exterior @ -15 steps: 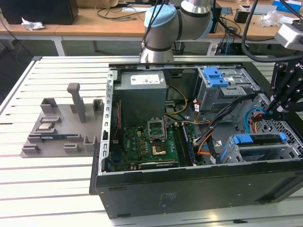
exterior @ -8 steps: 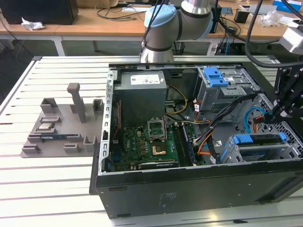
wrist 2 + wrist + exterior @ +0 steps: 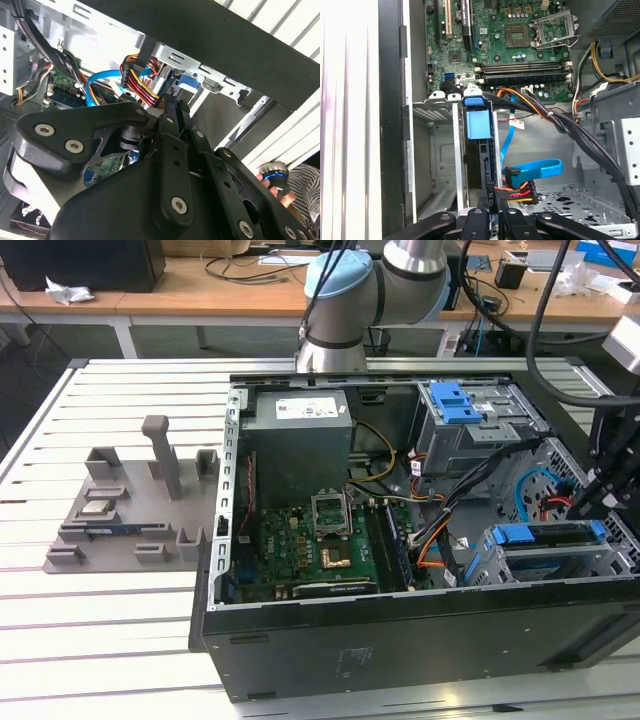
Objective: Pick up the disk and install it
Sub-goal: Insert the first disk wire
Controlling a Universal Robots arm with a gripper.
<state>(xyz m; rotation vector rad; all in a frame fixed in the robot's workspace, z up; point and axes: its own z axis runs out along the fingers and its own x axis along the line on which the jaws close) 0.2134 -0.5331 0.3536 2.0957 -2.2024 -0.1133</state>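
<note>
First wrist view: the gripper [image 3: 490, 216] hangs inside the open computer case [image 3: 390, 125], jaws drawn nearly together, at the end of the disk [image 3: 479, 125], which stands on edge in the drive cage [image 3: 437, 107]. Exterior view puts that cage at about three o'clock from the motherboard [image 3: 310, 540].

motherboard [image 3: 310, 540] green | drive rails [image 3: 479, 122] blue | data cable [image 3: 535, 169] blue | end effector [image 3: 492, 220] black
</note>
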